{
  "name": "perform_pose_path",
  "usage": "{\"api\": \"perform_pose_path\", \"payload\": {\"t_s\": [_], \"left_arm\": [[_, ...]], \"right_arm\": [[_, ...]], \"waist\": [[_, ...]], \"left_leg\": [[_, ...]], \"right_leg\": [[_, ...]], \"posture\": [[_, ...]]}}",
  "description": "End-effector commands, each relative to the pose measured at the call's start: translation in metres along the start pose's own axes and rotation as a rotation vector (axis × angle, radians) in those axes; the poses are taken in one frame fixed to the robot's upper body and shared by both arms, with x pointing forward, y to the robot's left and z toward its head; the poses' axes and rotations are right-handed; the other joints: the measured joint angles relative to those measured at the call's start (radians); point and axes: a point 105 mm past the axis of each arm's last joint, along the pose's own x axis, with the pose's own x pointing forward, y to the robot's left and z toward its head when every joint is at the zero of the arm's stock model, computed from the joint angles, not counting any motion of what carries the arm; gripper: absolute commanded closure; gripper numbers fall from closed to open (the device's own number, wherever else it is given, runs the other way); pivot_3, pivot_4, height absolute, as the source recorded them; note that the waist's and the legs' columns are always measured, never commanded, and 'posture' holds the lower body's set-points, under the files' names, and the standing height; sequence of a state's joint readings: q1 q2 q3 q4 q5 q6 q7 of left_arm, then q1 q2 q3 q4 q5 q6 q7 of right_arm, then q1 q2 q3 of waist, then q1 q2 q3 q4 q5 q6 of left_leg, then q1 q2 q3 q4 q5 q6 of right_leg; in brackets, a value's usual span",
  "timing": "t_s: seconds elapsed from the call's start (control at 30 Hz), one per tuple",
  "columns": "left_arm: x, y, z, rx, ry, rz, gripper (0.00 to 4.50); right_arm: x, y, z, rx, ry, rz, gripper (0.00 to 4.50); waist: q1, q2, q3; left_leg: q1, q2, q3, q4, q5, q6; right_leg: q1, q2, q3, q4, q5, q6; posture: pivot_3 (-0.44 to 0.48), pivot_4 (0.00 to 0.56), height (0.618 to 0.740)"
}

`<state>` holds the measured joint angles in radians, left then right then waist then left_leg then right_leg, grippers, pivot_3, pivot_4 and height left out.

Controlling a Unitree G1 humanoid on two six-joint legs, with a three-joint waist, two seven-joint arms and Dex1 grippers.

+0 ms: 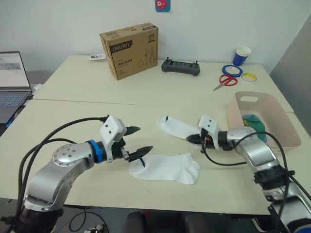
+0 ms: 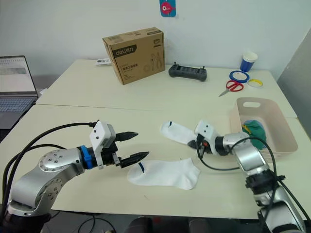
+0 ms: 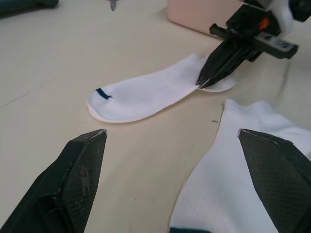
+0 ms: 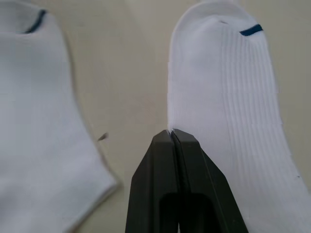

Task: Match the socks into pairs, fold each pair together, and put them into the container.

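Two white socks flat on the worktop [image 1: 73, 107]: far sock [image 1: 176, 128] pinched at its edge by the right gripper [image 1: 194, 139], jaws together, likely for dragging onto near sock [image 1: 167, 168]; left gripper [image 1: 137, 141] jaws apart beside it; container [image 1: 286, 126] at right.

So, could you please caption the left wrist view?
Open left gripper over one white sock; right gripper pinches the other sock.

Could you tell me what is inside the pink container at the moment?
In the container, a bundle of dark green and light blue socks lies near its middle. The right arm covers part of the bundle, so how many socks it holds cannot be seen.
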<state>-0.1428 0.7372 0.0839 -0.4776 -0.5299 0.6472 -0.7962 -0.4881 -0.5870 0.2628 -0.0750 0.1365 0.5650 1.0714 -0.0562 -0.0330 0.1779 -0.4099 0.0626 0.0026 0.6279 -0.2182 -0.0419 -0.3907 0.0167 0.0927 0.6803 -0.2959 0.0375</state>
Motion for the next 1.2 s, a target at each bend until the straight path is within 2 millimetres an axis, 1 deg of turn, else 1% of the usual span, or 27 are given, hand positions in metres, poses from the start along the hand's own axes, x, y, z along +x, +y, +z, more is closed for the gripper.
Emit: {"api": "perform_pose_path", "payload": {"t_s": [0.03, 0.1, 0.17, 0.2, 0.23, 0.27, 0.3, 0.37, 0.43, 0.5, 0.53, 0.6, 0.67, 0.73, 0.83, 0.87, 1.03, 1.1, 1.13, 1.2], "left_arm": [[-0.003, 0.019, -0.010, -0.053, 0.022, 0.084, 0.00], [-0.001, 0.022, -0.013, -0.093, 0.017, 0.085, 0.00], [0.008, 0.032, -0.011, -0.148, -0.031, 0.117, 0.00], [0.012, 0.041, -0.011, -0.195, -0.051, 0.144, 0.00], [0.019, 0.049, -0.011, -0.230, -0.067, 0.161, 0.00], [0.025, 0.054, -0.013, -0.243, -0.063, 0.162, 0.00], [0.032, 0.057, -0.015, -0.248, -0.050, 0.153, 0.00], [0.042, 0.055, -0.015, -0.229, -0.024, 0.114, 0.00], [0.051, 0.050, -0.017, -0.220, 0.015, 0.070, 0.00], [0.057, 0.048, -0.024, -0.212, 0.063, 0.048, 0.00], [0.059, 0.046, -0.024, -0.210, 0.066, 0.032, 0.00], [0.065, 0.040, -0.023, -0.220, 0.061, 0.003, 0.00], [0.070, 0.033, -0.027, -0.226, 0.079, -0.030, 0.00], [0.071, 0.030, -0.031, -0.226, 0.100, -0.040, 0.00], [0.075, 0.028, -0.040, -0.219, 0.149, -0.040, 0.63], [0.075, 0.027, -0.041, -0.218, 0.155, -0.043, 0.94], [0.077, 0.028, -0.039, -0.217, 0.144, -0.047, 2.62], [0.078, 0.027, -0.038, -0.219, 0.139, -0.054, 3.29], [0.079, 0.026, -0.037, -0.219, 0.135, -0.060, 3.68], [0.080, 0.027, -0.036, -0.220, 0.130, -0.060, 4.26]], "right_arm": [[-0.003, 0.023, 0.003, -0.061, 0.011, 0.085, 4.47], [-0.006, 0.031, -0.001, -0.068, 0.027, 0.122, 4.47], [-0.010, 0.028, 0.008, -0.028, -0.025, 0.093, 4.47], [-0.012, 0.031, 0.012, -0.003, -0.045, 0.111, 4.47], [-0.017, 0.033, 0.016, 0.009, -0.064, 0.118, 4.08], [-0.021, 0.031, 0.020, 0.020, -0.076, 0.103, 3.86], [-0.027, 0.031, 0.022, 0.019, -0.078, 0.097, 3.51], [-0.037, 0.027, 0.023, 0.031, -0.077, 0.052, 2.79], [-0.049, 0.023, 0.025, 0.094, -0.095, 0.022, 2.12], [-0.057, 0.008, 0.019, 0.130, -0.084, -0.086, 2.12], [-0.060, 0.002, 0.011, 0.139, -0.059, -0.133, 2.12], [-0.064, -0.011, -0.009, 0.137, 0.011, -0.248, 2.12], [-0.064, -0.010, -0.023, 0.149, 0.048, -0.261, 2.12], [-0.063, -0.005, -0.029, 0.171, 0.057, -0.244, 2.12], [-0.067, -0.001, -0.050, 0.221, 0.119, -0.260, 2.09], [-0.068, -0.001, -0.053, 0.233, 0.129, -0.275, 2.09], [-0.066, 0.009, -0.047, 0.305, 0.094, -0.232, 2.09], [-0.065, 0.011, -0.042, 0.344, 0.058, -0.216, 2.50], [-0.064, 0.012, -0.039, 0.361, 0.043, -0.205, 2.79], [-0.064, 0.014, -0.035, 0.405, 0.019, -0.192, 3.43]], "waist": [[0.000, 0.000, 0.000], [0.000, 0.000, 0.000], [0.000, -0.001, 0.000], [0.001, -0.001, 0.001], [0.002, -0.001, 0.001], [0.005, -0.001, 0.001], [0.007, -0.001, 0.001], [0.007, -0.001, 0.001], [0.008, -0.001, 0.001], [0.009, -0.001, 0.001], [0.008, -0.001, 0.001], [0.009, -0.001, 0.001], [0.010, -0.001, 0.001], [0.008, -0.001, 0.001], [0.008, -0.001, 0.001], [0.008, -0.001, 0.001], [0.008, -0.001, 0.000], [0.008, -0.001, 0.000], [0.008, -0.001, 0.000], [0.008, -0.001, 0.000]], "left_leg": [[0.000, 0.000, 0.000, 0.000, 0.000, 0.000], [0.001, 0.000, 0.000, 0.000, 0.000, 0.000], [0.001, -0.001, 0.001, 0.001, 0.000, 0.000], [0.001, -0.001, 0.001, 0.002, 0.000, 0.000], [0.001, -0.001, 0.001, 0.003, 0.000, 0.000], [0.001, -0.001, 0.001, 0.003, 0.000, -0.001], [0.001, -0.001, 0.001, 0.003, 0.001, -0.001], [0.001, -0.001, 0.000, 0.003, 0.001, -0.001], [0.000, -0.002, 0.001, 0.003, 0.000, -0.001], [-0.001, -0.002, 0.001, 0.002, 0.000, 0.000], [-0.001, -0.002, 0.001, 0.002, 0.000, 0.000], [-0.001, -0.001, 0.000, 0.001, 0.000, 0.000], [-0.002, -0.001, -0.001, 0.001, 0.000, 0.000], [-0.004, -0.001, 0.000, 0.001, 0.000, 0.000], [-0.007, -0.002, 0.000, 0.002, 0.000, 0.000], [-0.007, -0.002, 0.000, 0.002, 0.000, 0.000], [-0.006, -0.002, 0.000, 0.002, 0.000, 0.000], [-0.006, -0.002, 0.000, 0.002, 0.000, 0.000], [-0.006, -0.002, 0.000, 0.002, 0.000, 0.000], [-0.006, -0.002, 0.000, 0.003, 0.000, 0.000]], "right_leg": [[0.000, 0.000, 0.000, 0.000, -0.001, 0.001], [0.000, 0.000, 0.000, 0.000, 0.000, 0.001], [0.001, 0.000, 0.001, 0.000, 0.001, 0.001], [0.001, 0.000, 0.001, 0.000, 0.002, 0.001], [0.001, 0.000, 0.001, 0.000, 0.003, 0.002], [0.001, 0.000, 0.001, 0.000, 0.004, 0.003], [0.001, 0.000, 0.001, 0.000, 0.004, 0.003], [0.001, 0.000, 0.001, 0.000, 0.004, 0.004], [0.001, 0.000, 0.002, -0.001, 0.004, 0.003], [0.001, 0.000, 0.002, -0.001, 0.004, 0.002], [0.001, 0.000, 0.002, -0.001, 0.004, 0.000], [0.000, 0.000, 0.001, -0.001, 0.004, 0.000], [-0.001, 0.000, 0.000, -0.001, 0.003, -0.001], [-0.003, 0.000, 0.000, -0.001, 0.003, -0.001], [-0.006, 0.000, 0.001, 0.001, 0.004, 0.000], [-0.006, 0.000, 0.001, 0.001, 0.004, 0.000], [-0.005, 0.000, 0.001, 0.001, 0.003, 0.002], [-0.005, 0.000, 0.001, 0.001, 0.002, 0.004], [-0.005, 0.000, 0.001, 0.001, 0.002, 0.004], [-0.005, 0.000, 0.001, 0.001, 0.002, 0.004]], "posture": [[0.000, 0.150, 0.740], [0.000, 0.150, 0.740], [0.000, 0.150, 0.740], [0.000, 0.150, 0.740], [0.000, 0.150, 0.740], [0.000, 0.150, 0.740], [0.000, 0.150, 0.740], [0.000, 0.150, 0.740], [0.000, 0.150, 0.740], [0.000, 0.150, 0.740], [0.000, 0.150, 0.740], [0.000, 0.150, 0.740], [0.000, 0.150, 0.740], [0.000, 0.150, 0.740], [0.000, 0.150, 0.740], [0.000, 0.150, 0.740], [0.000, 0.150, 0.740], [0.000, 0.150, 0.740], [0.000, 0.150, 0.740], [0.000, 0.150, 0.740]]}}
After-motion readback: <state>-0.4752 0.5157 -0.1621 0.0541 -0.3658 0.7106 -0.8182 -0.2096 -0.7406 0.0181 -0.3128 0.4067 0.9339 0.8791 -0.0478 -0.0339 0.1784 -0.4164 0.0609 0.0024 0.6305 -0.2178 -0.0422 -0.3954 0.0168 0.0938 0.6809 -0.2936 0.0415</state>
